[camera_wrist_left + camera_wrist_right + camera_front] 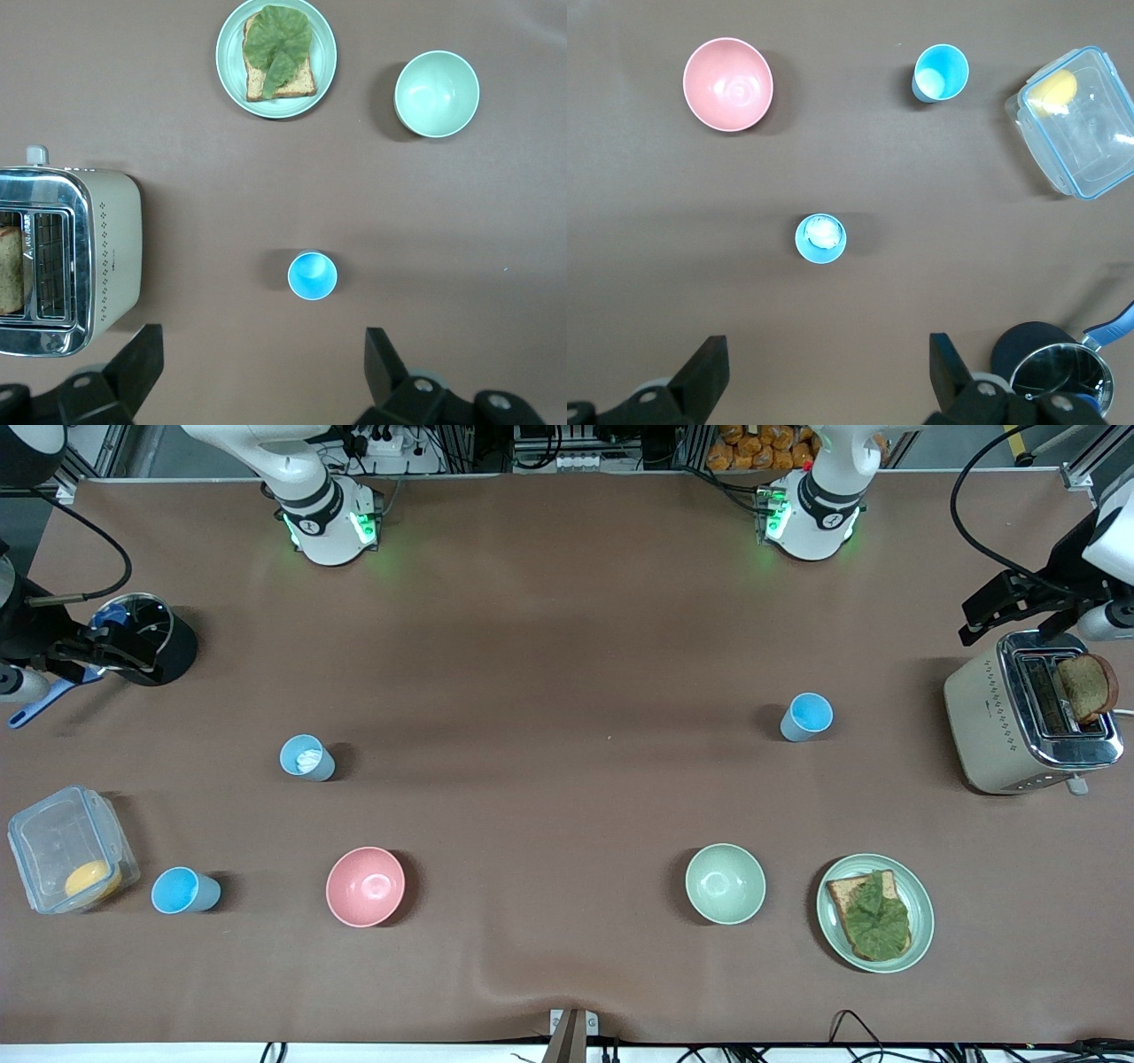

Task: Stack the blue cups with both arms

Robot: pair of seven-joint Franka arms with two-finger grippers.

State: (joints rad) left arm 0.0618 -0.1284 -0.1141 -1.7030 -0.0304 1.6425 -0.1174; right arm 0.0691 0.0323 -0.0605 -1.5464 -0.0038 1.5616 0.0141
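Three blue cups stand upright and apart on the brown table. One with a white patch inside is at the right arm's end. A second cup stands nearer the front camera, beside a clear container. The third cup is at the left arm's end. My left gripper is open and empty, high over the table by the third cup. My right gripper is open and empty, high over the table by the white-patch cup.
A pink bowl and a pale green bowl sit toward the front camera. A plate with toast and lettuce lies beside the green bowl. A toaster with bread, a clear lidded container and a black pot stand at the table's ends.
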